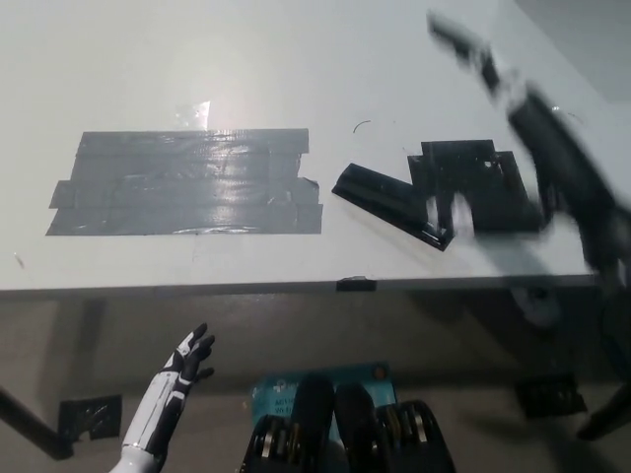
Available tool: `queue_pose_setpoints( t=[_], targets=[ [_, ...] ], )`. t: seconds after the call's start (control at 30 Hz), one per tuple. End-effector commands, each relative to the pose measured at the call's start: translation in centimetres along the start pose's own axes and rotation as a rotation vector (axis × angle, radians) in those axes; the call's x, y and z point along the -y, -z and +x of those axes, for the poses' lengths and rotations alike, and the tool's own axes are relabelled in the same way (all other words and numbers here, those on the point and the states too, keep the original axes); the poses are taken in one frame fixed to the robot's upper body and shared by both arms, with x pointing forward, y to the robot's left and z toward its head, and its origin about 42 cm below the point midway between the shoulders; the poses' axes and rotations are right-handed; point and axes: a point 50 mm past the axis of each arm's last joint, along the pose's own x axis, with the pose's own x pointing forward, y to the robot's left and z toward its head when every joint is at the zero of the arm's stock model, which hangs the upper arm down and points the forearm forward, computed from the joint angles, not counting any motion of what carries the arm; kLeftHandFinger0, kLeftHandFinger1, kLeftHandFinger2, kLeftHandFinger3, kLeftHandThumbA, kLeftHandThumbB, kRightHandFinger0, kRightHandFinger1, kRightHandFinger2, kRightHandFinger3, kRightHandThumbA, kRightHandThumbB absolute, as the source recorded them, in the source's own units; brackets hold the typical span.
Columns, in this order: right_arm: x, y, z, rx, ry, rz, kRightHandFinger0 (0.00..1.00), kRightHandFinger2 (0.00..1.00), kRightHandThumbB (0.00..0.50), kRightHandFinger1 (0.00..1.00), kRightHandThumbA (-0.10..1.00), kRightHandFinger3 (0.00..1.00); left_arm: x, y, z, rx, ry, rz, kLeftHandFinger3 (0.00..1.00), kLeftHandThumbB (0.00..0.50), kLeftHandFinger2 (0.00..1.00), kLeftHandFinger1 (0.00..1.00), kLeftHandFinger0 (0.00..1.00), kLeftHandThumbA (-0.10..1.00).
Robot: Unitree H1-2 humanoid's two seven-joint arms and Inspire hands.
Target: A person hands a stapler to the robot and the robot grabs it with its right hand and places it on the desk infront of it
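Note:
The black stapler [389, 203] lies flat on the white desk [296, 59], slanting from upper left to lower right, close to the front edge. Its right end rests against a patch of black tape [473, 182]. My black right hand [465, 49] is up at the far right above the desk, smeared by motion blur, well apart from the stapler and holding nothing. Its arm [567, 177] runs down across the right edge of the picture. My white left hand [184, 361] hangs open at the lower left, below the desk's edge.
A wide patch of grey tape [187, 182] covers the desk left of the stapler. The desk's front edge [197, 289] crosses the picture. A small black mark [355, 285] sits on that edge. Floor shows beneath.

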Motion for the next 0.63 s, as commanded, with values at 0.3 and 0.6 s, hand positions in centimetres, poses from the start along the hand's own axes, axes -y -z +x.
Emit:
queue_pose_setpoints(
  t=[0.3,0.6],
  targets=[
    [-11.2,6.1,-10.9,-0.253,0.087,0.461,1.0,1.0,0.282,1.0,1.0,1.0,0.2,0.1,-1.5,0.009,-0.013,-0.04,1.0,0.485,1.0,1.0,1.0,1.0],
    [-14.8,9.1,-13.5,-0.394,0.064,0.512,1.0,1.0,0.261,1.0,1.0,1.0,-0.1,0.7,-2.4,-0.001,-0.02,-0.054,1.0,0.5,1.0,1.0,1.0,1.0]
  ],
)
